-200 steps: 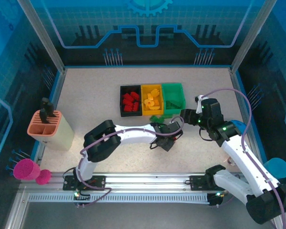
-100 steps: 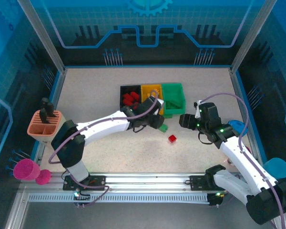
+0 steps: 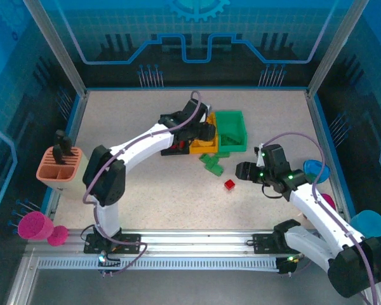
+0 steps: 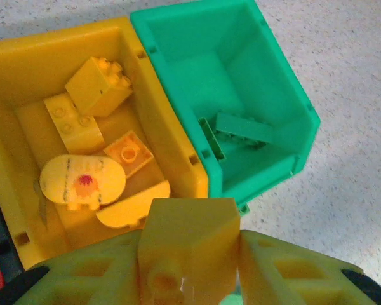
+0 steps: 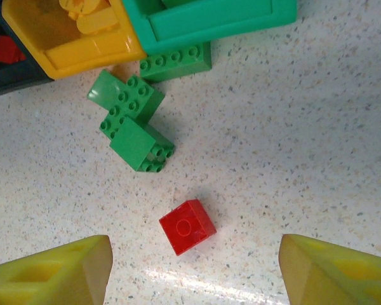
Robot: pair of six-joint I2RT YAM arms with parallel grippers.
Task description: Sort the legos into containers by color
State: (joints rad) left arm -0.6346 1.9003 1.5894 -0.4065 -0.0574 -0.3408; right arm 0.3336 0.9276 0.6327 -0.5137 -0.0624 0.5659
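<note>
Three plastic bins are sitting in a row: black bin, yellow bin, green bin. My left gripper is pinching one smooth yellow brick just above the yellow bin. Five yellow pieces are lying inside, some square, some rounded. Two flat green pieces are leaning inside the green bin. A moment ago this arm was hanging nearer me, by the loose bricks. Three bumpy green bricks are lying on the speckled table beside the bins. One red cube is sitting apart. My right gripper is hovering over it, fingers spread wide, now closer.
</note>
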